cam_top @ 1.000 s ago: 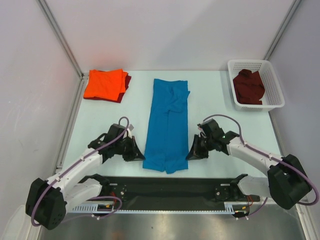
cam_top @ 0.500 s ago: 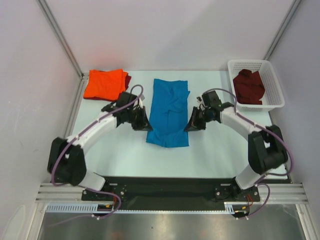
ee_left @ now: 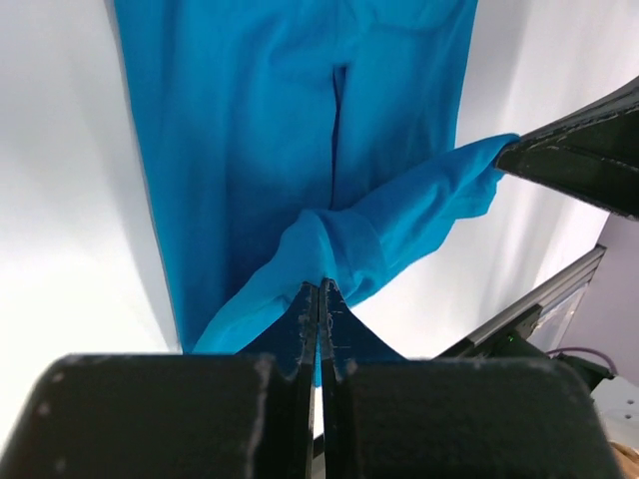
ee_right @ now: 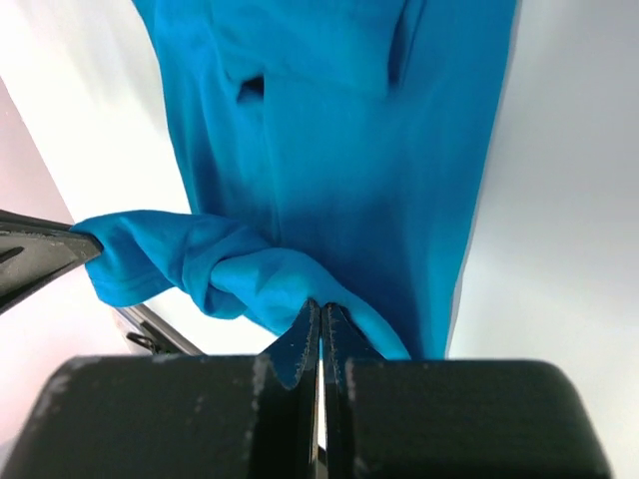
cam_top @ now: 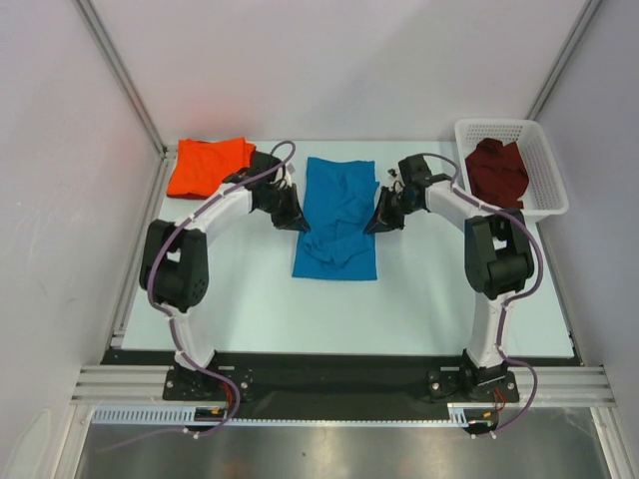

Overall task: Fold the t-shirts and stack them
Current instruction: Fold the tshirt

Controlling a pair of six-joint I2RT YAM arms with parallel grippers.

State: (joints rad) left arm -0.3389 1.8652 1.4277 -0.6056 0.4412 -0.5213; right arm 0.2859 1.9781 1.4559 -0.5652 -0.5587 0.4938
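Left gripper (cam_top: pixel 294 217) and right gripper (cam_top: pixel 380 220): both jaws pinched tight on corners of the blue t-shirt (cam_top: pixel 337 215), one per side. Each holds the lifted hem over the garment's mid-section.

Risks, largest first (judgement only):
1. Uneven fold. The hem sags in a bunch between the two grips, per both wrist views. If it is laid down slack, the top layer will likely wrinkle or land skewed, so edges will not line up.
2. Slip. Each grip takes only a small bite of cloth at the fingertips (ee_left: pixel 312 299). A sharp pull outward or fwd could free one corner and collapse that side.
3. Drag. The lower layer lies loose on the table (cam_top: pixel 240 299). Pulling the hem too far could shift the whole shirt off square.
4. Minor: left arm works near the finished stack and could brush it.

Condition of task items:
- Blue t-shirt: centre of table, long axis running away from the bases, already narrowed lengthwise, creases at far end, near part doubled over and rumpled. Thin, limp cloth.
- Orange t-shirt (cam_top: pixel 205 167): folded flat at far left, a maroon layer (cam_top: pixel 256 161) showing at its right edge.
- Maroon t-shirt (cam_top: pixel 497 172): unfolded heap inside the basket (cam_top: pixel 548 166), far right.
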